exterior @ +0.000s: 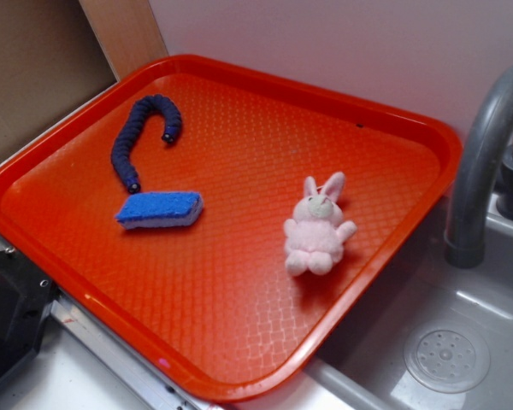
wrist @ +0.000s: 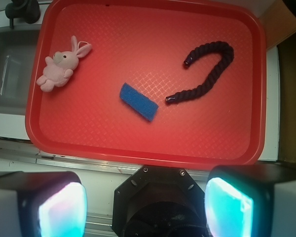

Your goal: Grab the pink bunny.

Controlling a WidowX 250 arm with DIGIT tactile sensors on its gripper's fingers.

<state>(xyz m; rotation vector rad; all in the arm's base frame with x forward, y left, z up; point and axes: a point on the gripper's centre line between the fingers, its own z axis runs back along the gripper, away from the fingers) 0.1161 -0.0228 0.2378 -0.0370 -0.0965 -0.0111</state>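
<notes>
We hover high over the orange-red plastic tray point(wrist: 148, 148), our gripper point(wrist: 147, 207) empty with its jaws wide apart.

The small fluffy pale-pink plush bunny point(exterior: 317, 226) lies on the tray near its sink-side edge, well apart from the blue rectangular sponge point(exterior: 160, 209) and the dark navy braided rope point(exterior: 141, 135).

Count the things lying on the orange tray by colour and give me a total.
Pink: 1, the pink bunny
Blue: 1, the sponge
Dark navy: 1, the rope
Total: 3, all on the tray
</notes>
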